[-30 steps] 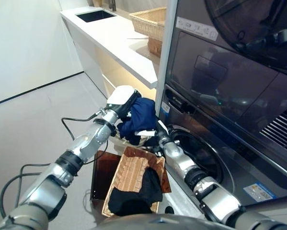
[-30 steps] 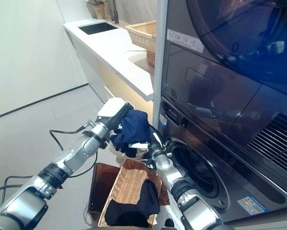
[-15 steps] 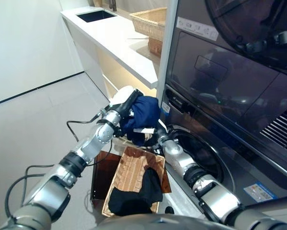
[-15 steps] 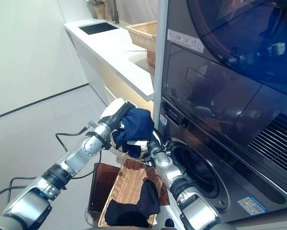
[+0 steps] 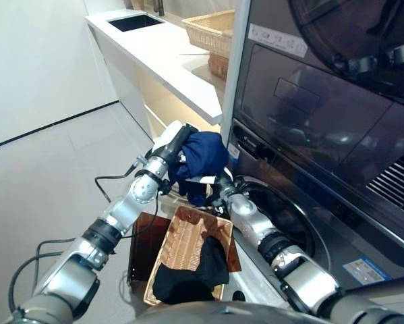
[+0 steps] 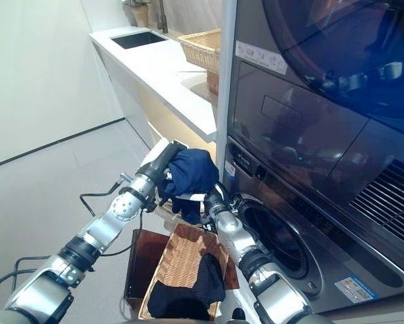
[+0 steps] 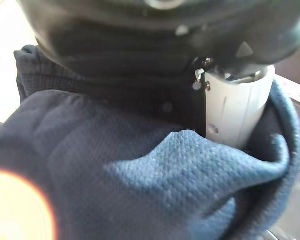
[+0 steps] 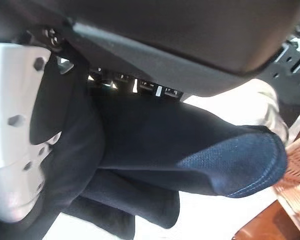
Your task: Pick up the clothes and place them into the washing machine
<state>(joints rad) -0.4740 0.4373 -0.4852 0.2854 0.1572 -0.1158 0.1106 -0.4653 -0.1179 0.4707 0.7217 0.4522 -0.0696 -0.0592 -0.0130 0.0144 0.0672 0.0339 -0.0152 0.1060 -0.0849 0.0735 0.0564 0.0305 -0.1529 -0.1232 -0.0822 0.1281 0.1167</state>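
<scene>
Navy blue cloth (image 5: 203,154), bunched into a soft bundle, hangs in the air between the robot's two hands, just in front of the dark washing machine (image 5: 303,223) and a little up and to the left of its round door (image 5: 282,219). The left hand (image 5: 172,143) has it from the side away from the machine, with the white-capped thumb (image 7: 235,107) tucked into the folds and the cloth wrapped over the palm, so that hand is clenched on it. The right hand (image 5: 218,192) comes up from below, its white thumb (image 8: 17,150) pressed against the dark fabric, its fingers still open and about to close on the lower part that dangles down. Right underneath sits a wicker basket (image 5: 181,246) on a brown tray (image 5: 142,243) on the floor, with a black garment (image 5: 195,270) lying in its near end. Further back a white counter (image 5: 161,50) runs along the wall, carrying another woven basket (image 5: 212,30) and a dark sink (image 5: 134,21).
</scene>
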